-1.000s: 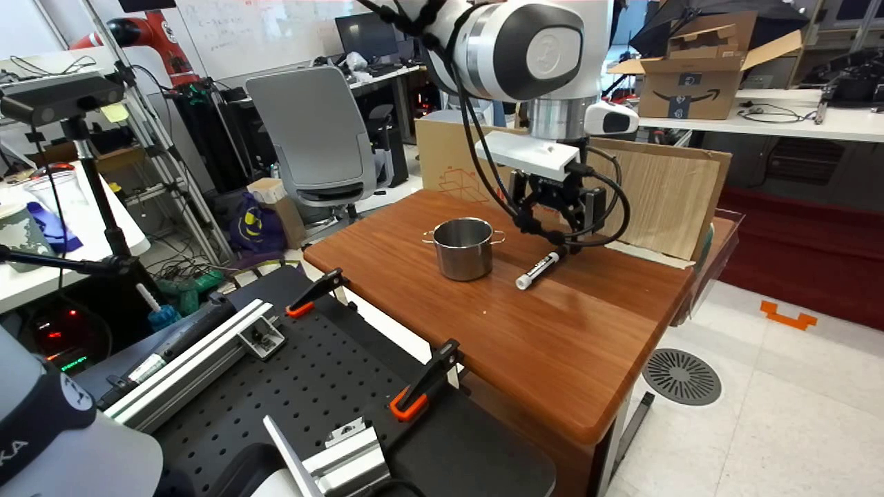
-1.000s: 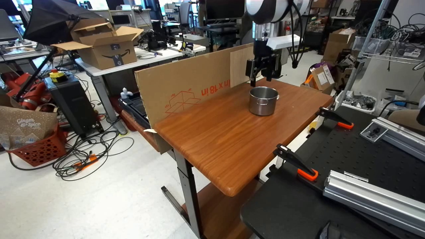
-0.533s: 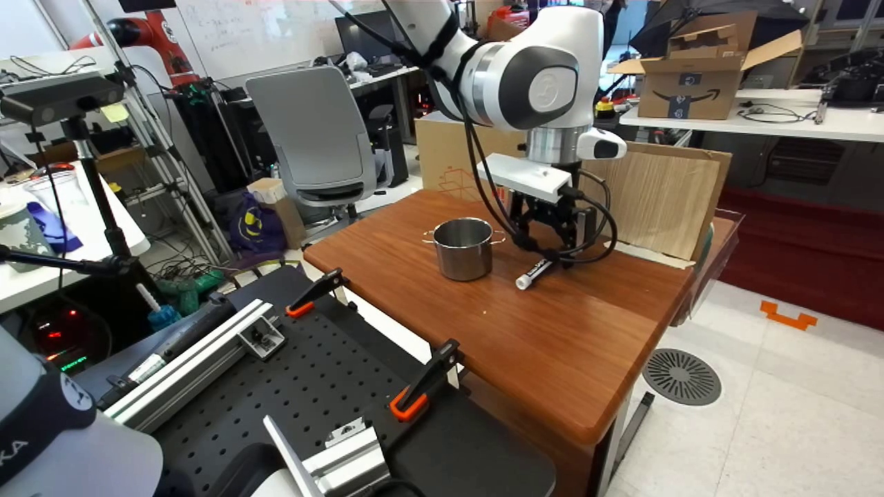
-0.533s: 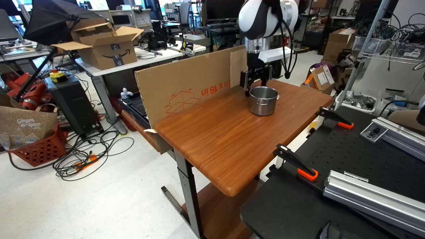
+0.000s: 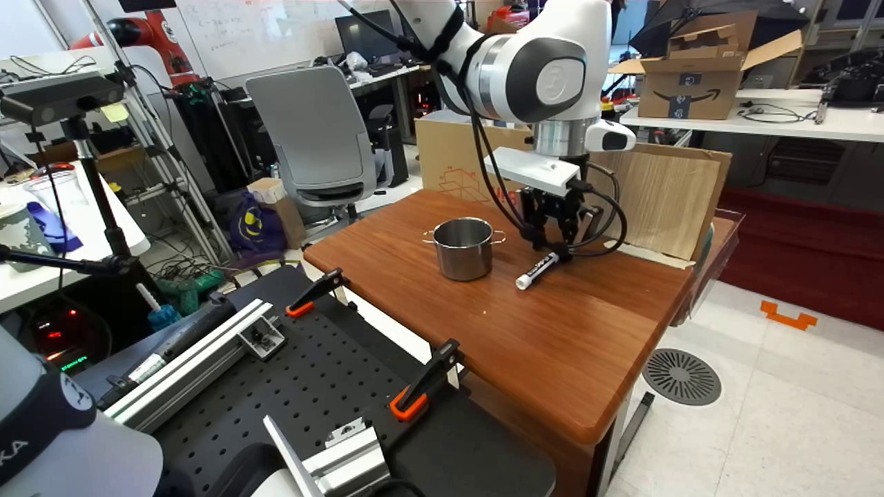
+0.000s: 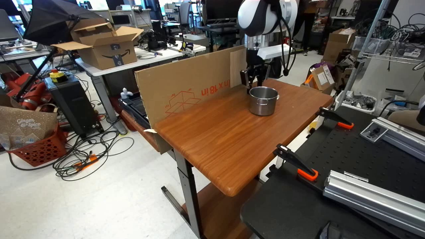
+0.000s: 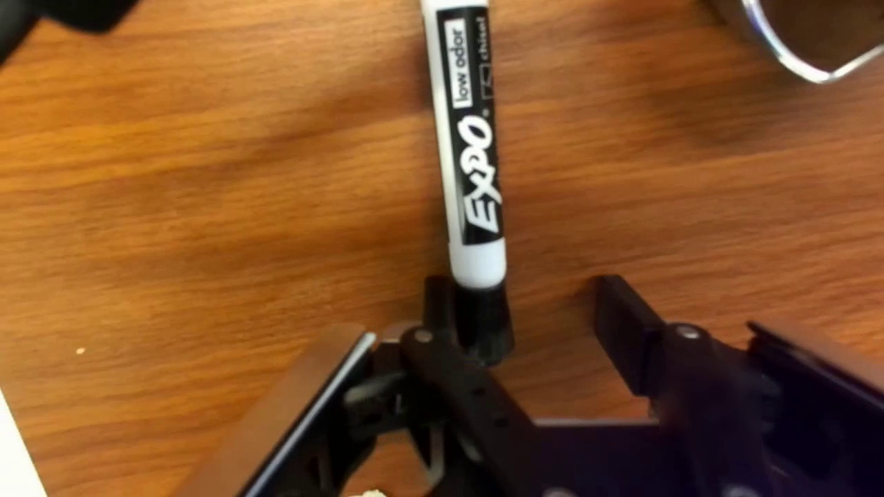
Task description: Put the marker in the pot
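A white-and-black marker (image 5: pixel 539 270) lies on the wooden table, its black cap end towards my gripper (image 5: pixel 552 250). In the wrist view the cap of the marker (image 7: pixel 473 159) is between the fingers of my gripper (image 7: pixel 528 310), close beside the left one; whether they touch I cannot tell. A wide gap separates the cap from the right finger (image 7: pixel 625 331), so the jaws stand open. The silver pot (image 5: pixel 465 257) is upright near the marker's side. In an exterior view the pot (image 6: pixel 263 103) stands in front of my gripper, and the marker is hidden there.
Upright cardboard (image 6: pixel 189 88) lines the back edge of the wooden table (image 5: pixel 511 338). Black clamps with orange pads (image 5: pixel 428 383) sit at the joint with a black perforated platform (image 5: pixel 331 386). Part of the pot's shiny handle (image 7: pixel 818 72) shows at the wrist view's top right.
My gripper has come down to the marker's cap end and shifted slightly, and its fingers stand closer together than before. Marker and pot have not moved.
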{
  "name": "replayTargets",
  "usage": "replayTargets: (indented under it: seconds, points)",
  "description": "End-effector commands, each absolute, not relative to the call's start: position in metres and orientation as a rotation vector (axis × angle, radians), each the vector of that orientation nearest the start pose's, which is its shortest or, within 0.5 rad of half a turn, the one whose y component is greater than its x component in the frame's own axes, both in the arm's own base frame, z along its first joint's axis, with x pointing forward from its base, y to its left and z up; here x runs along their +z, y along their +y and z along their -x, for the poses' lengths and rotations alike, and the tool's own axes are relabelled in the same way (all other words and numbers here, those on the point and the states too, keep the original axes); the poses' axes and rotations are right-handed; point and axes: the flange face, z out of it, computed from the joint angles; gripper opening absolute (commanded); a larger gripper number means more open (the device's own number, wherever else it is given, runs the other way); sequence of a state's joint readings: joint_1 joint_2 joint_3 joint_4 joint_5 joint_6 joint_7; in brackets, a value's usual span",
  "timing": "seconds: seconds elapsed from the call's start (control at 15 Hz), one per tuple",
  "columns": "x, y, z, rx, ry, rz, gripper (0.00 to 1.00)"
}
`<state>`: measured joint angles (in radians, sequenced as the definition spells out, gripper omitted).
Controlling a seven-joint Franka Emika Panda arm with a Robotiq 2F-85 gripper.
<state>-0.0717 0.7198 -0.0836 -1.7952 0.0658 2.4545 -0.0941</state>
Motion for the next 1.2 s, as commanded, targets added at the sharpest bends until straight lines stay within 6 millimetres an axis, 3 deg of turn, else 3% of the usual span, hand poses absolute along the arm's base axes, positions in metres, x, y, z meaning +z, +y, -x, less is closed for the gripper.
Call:
replayTargets:
  seconds: [0.0, 0.2, 0.27, 0.33, 0.67, 1.13]
  points:
    - [0.143, -0.099, -0.642, 0.102, 0.159, 3.138, 0.27]
    - [0.145, -0.101, -0.643, 0.103, 0.163, 3.133, 0.04]
    - [0.145, -0.102, -0.643, 0.103, 0.163, 3.133, 0.01]
    - [0.146, -0.102, -0.643, 0.102, 0.164, 3.134, 0.05]
    - [0.159, -0.102, -0.640, 0.084, 0.162, 3.146, 0.05]
    - [0.230, -0.100, -0.625, -0.064, 0.133, 3.166, 0.05]
